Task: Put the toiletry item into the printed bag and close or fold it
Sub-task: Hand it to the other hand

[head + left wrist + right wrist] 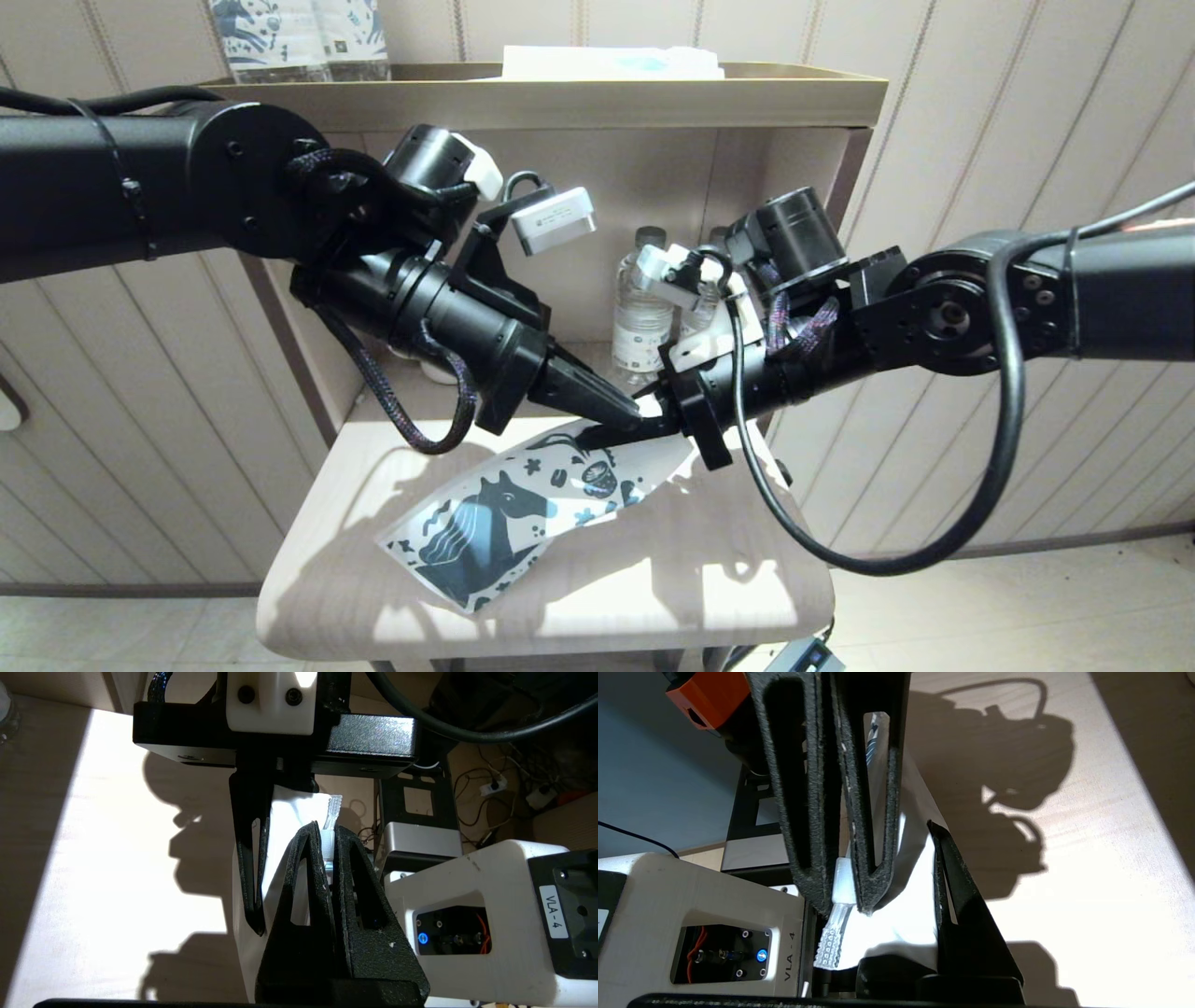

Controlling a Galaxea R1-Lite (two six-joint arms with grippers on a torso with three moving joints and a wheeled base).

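Toothbrush (331,826): pale, slim; ridged wrapper end pokes out past the left gripper (327,833) fingertips, white part clamped between the two fingers, which are pressed together on it. In the right wrist view the same toothbrush (833,933) shows its ridged wrapper end just beyond those fingertips

Printed bag (509,518): white pouch with dark blue horse, lying slantwise on the worktop (308,569), closed end toward 7 o'clock, mouth lifted toward 1 o'clock where both grippers meet. In the left wrist view the bag (285,826) stands just beside the brush, on its 9 o'clock side

Right gripper (653,425): fingers shut on the upper edge of the bag's mouth, one thin finger (250,858) seen against the white sheet. How much of the handle is inside the pouch cannot be told; the mouth is hidden behind the fingers

Judgement: insertion step, about midway; closing not yet begun. To do it well: keep the mouth edge pinched and raised so the pouch stays open, run the brush along the bag's long axis toward 7 o'clock, let go only once the wrapper end clears the rim. Risk: thin sheet buckling, or the brush riding outside the wall

Behind, at 12 o'clock: water bottles (644,308) on the shelf (579,359)
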